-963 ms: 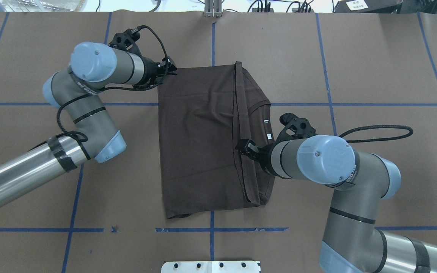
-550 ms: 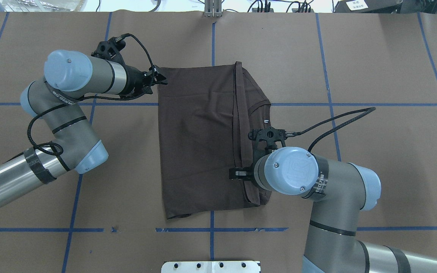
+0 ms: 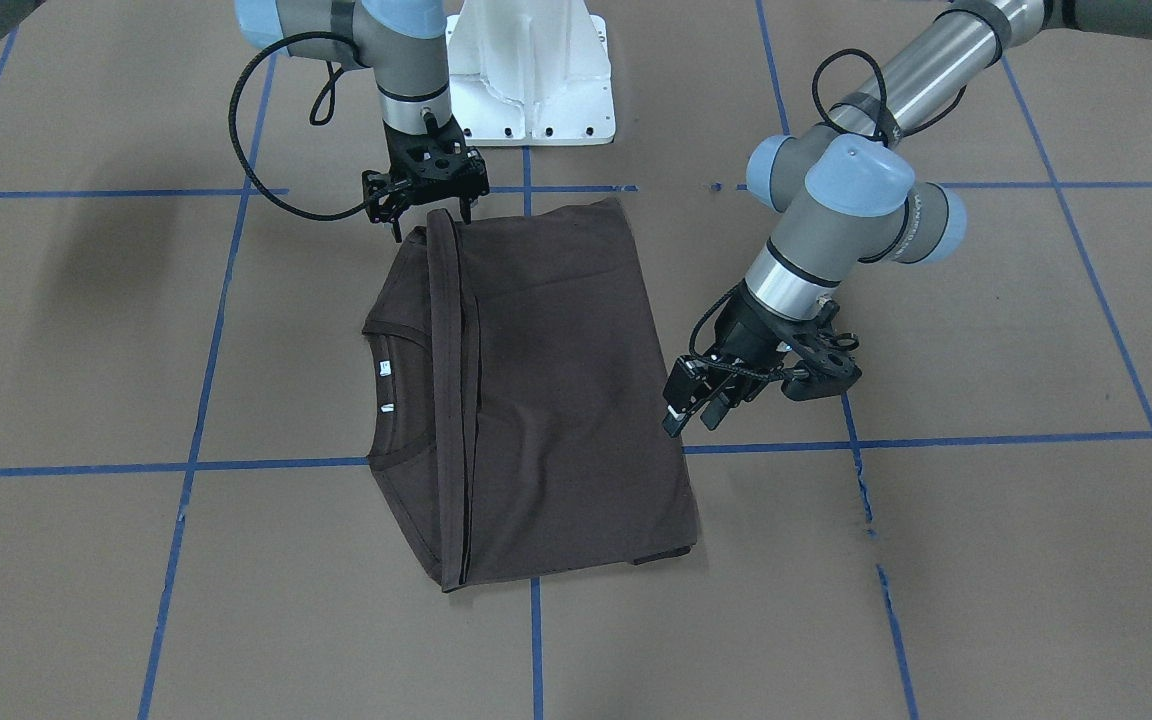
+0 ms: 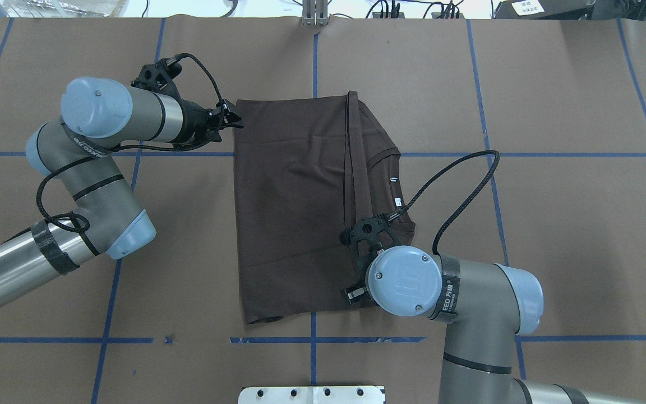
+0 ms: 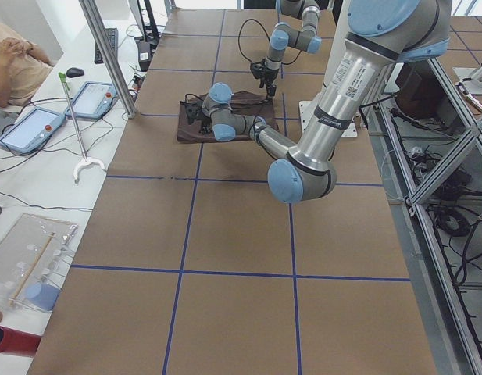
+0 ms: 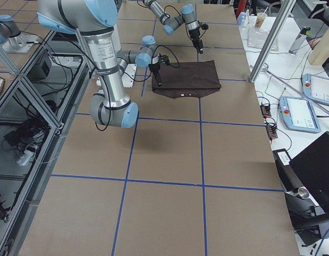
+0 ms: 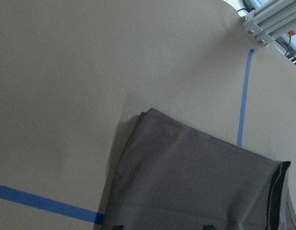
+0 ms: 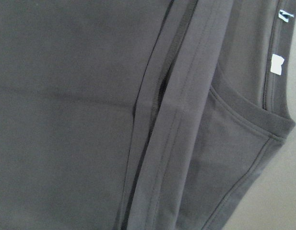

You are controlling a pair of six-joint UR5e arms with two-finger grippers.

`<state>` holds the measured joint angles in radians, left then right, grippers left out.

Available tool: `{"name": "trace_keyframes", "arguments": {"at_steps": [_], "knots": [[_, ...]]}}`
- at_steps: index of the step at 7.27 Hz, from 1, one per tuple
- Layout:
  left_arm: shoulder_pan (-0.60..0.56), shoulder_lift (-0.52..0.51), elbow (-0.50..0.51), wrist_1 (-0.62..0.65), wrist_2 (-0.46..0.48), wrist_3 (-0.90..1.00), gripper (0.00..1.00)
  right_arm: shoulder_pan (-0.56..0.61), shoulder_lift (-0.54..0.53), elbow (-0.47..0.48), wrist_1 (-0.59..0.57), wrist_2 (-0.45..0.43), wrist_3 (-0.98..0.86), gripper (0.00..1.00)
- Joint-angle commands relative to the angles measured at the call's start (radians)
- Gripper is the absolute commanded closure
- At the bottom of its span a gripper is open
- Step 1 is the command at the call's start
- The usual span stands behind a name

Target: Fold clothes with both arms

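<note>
I see the brown bench [image 4: 553, 84] gridded with blue tape lines [image 4: 581, 154] — the folded T-shirt [image 4: 289, 213] lies flat near its middle, the white pedestal base [image 3: 536, 80] at the robot's edge.

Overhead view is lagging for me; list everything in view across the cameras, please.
T-shirt: one, dark grey-brown, folded, table centre.
Neck tags: two, white, at the collar.
Table: one, brown, blue tape grid.
Pedestal base: one, white, robot's table edge.
Person: one, beige top, operators' bench.
Pendants: two, blue-grey, operators' bench.
Left gripper: one, black, open, beside shirt's far corner.
Right gripper: one, black, open, over shirt's near edge.
</note>
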<state>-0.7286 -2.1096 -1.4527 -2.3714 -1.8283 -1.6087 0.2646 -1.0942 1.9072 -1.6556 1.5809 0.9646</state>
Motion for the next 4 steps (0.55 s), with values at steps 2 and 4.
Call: {"name": "trace_keyframes", "arguments": {"at_steps": [2,4], "knots": [[-0.002,0.005,-0.002,-0.002,0.000,0.000,0.36,-0.012,-0.002,-0.023,-0.001,0.001,-0.029,0.00],[-0.002,0.005,-0.006,-0.002,0.000,-0.002,0.36,0.002,-0.045,-0.022,0.002,-0.002,-0.081,0.00]]}}
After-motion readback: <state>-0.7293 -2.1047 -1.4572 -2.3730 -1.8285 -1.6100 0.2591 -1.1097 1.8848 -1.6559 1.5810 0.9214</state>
